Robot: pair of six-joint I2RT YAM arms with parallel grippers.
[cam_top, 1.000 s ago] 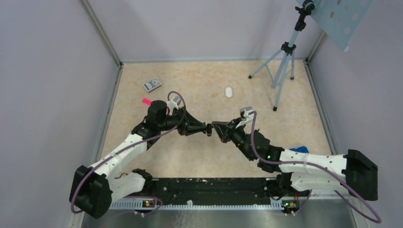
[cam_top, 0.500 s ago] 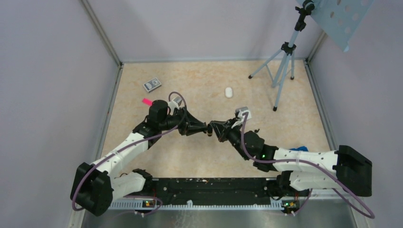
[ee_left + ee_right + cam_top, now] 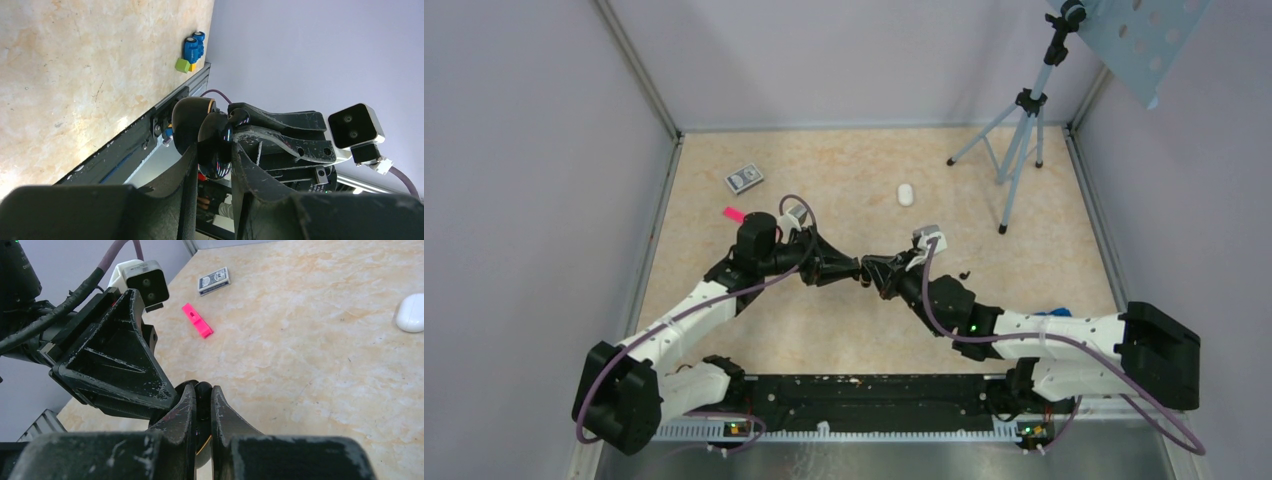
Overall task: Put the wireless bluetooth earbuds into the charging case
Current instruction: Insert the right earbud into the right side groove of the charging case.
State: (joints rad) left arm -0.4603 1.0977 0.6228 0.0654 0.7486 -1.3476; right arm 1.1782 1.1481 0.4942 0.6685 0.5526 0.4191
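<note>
My left gripper [image 3: 859, 270] [image 3: 214, 156] is shut on a glossy black charging case [image 3: 215, 142], held above the table with its gold-rimmed lid [image 3: 191, 121] swung open behind it. My right gripper [image 3: 871, 270] [image 3: 202, 390] meets it tip to tip, shut on a small black earbud [image 3: 203, 396] pressed against the case. In the left wrist view that black earbud [image 3: 238, 117] shows at the tip of the right fingers [image 3: 280, 131]. The inside of the case is hidden. A white oval case [image 3: 905, 194] [image 3: 411, 313] lies closed on the far table.
A pink block [image 3: 733, 213] [image 3: 197, 321] and a card deck [image 3: 744, 179] [image 3: 214, 280] lie at the far left. A tripod [image 3: 1016, 140] stands at the far right. A blue toy car [image 3: 194, 47] and a green block [image 3: 182, 65] sit by the right arm. A small dark speck [image 3: 964, 273] lies right of the grippers.
The right arm has slid left, closing the small gap until its fingertips meet the case in my left gripper. The left arm has barely moved.
</note>
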